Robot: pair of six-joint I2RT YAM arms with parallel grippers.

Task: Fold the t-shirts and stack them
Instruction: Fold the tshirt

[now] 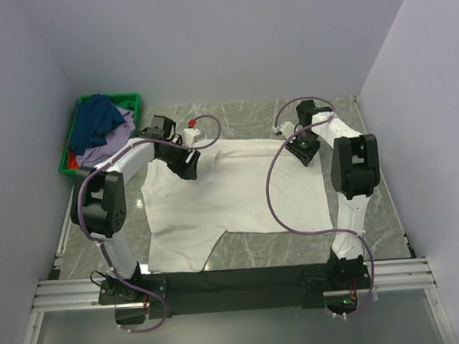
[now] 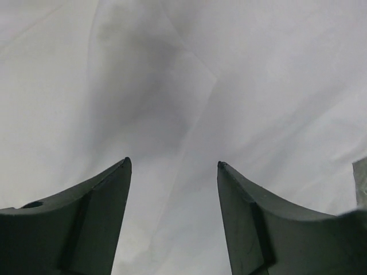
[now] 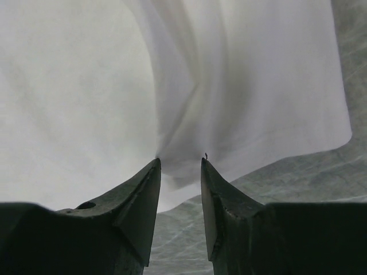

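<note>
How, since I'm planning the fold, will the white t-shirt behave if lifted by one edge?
Probably floppy: the white t-shirt shows soft creases, so it should drape and sag. Likely light, lying thin and flat. A push would probably bunch it.

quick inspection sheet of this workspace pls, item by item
surface: marbled table, largely covered by cloth
job's things: white t-shirt spread out; dark blue shirt, lavender shirt and red shirt heaped in the green crate, far left
clutter: nothing seen
grippers: left gripper jaws open over white cloth, holding nothing; right gripper jaws slightly apart at the shirt's edge, cloth puckered ahead, no pinch seen
cables: purple cable loops off the right arm across the shirt; another on the left arm
surroundings: plain walls on three sides
</note>
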